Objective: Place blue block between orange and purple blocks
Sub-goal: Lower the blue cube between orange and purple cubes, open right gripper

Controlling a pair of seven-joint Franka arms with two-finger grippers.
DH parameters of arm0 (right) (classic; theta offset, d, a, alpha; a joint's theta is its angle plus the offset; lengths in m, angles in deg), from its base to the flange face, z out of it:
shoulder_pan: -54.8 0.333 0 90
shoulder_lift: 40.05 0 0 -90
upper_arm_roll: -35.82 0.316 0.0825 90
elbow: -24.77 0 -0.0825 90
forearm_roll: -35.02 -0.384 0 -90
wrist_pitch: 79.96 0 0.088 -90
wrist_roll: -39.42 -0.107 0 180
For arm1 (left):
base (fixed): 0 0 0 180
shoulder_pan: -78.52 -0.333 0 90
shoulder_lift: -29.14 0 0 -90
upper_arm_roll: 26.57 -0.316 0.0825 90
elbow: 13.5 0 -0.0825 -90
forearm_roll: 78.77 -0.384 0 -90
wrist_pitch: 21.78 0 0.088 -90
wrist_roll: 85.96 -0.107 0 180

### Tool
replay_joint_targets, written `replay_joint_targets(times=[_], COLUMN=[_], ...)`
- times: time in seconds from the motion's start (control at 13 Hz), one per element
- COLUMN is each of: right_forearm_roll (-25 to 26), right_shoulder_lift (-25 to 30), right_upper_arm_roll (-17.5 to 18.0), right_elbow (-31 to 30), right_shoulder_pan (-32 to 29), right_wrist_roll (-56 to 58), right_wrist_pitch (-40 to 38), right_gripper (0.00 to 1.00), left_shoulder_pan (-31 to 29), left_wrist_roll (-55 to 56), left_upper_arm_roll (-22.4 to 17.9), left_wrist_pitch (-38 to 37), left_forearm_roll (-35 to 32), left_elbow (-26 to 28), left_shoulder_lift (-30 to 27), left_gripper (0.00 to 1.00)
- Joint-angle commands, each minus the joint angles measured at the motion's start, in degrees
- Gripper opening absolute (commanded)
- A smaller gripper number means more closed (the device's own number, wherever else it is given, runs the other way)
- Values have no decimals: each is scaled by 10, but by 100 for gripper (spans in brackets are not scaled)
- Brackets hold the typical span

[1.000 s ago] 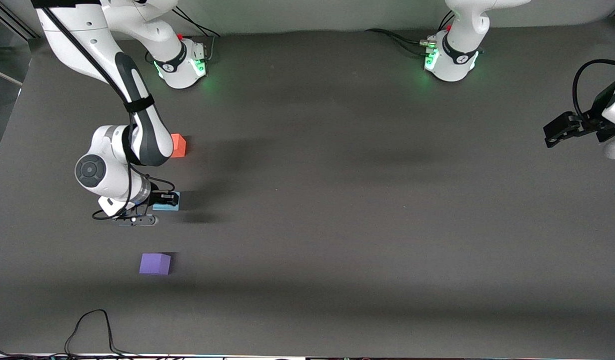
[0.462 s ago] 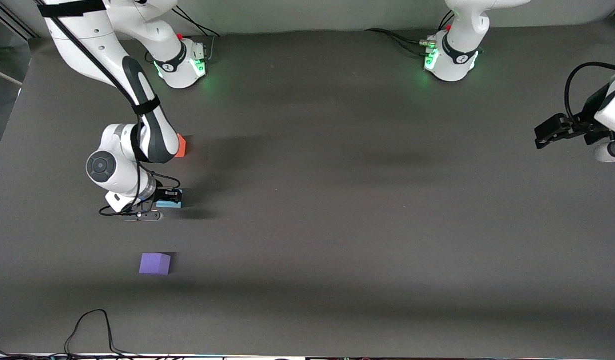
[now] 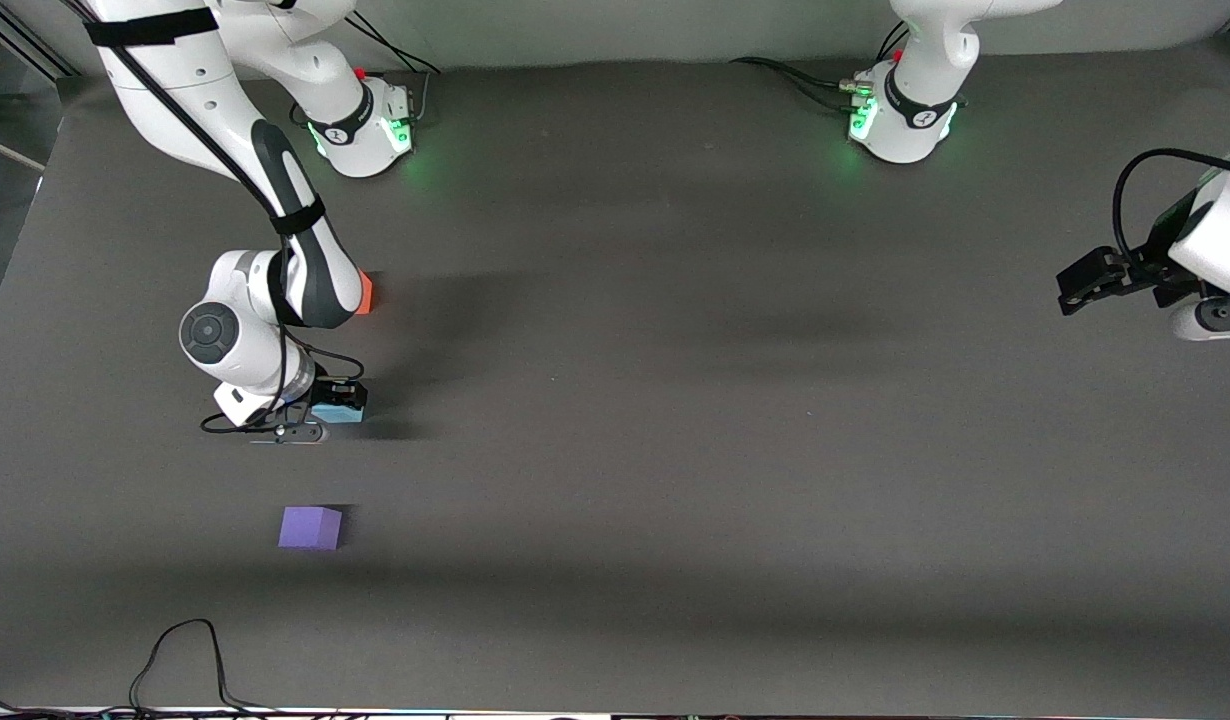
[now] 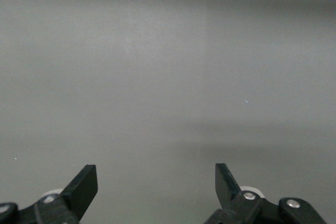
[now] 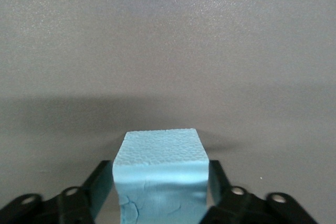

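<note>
While the blue block [image 5: 159,174] is being straddled squarely by the right pincer [image 5: 160,192], its grip cannot be told; the left pincer [image 4: 156,187] is being held spread.

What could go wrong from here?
1. Right gripper straddles the blue block between the orange block and purple block; lifting off could drag it out of line.
2. The right arm overhangs the orange block; retreat might nudge it.
Left gripper waits open at its end of the table.
</note>
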Motion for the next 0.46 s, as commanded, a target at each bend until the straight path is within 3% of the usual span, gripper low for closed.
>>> replay_joint_targets(times=[0.0,0.15,0.38], right_forearm_roll=[-10,-10,-11], right_shoulder_lift=[-7,5,55], right_upper_arm_roll=[-3,-5,-36], right_elbow=[23,39,82], right_shoulder_pan=[2,0,1], right_wrist_roll=[9,3,9], right_wrist_pitch=[0,-15,-121], right_gripper=[100,100,100], left_shoulder_pan=[0,1,1], left_wrist_roll=[9,10,4], left_upper_arm_roll=[-3,-3,-2], left_wrist_pitch=[34,60,46], left_forearm_roll=[1,1,1], left_elbow=[73,113,90], left_shoulder_lift=[-66,-91,-76], left_gripper=[100,100,100])
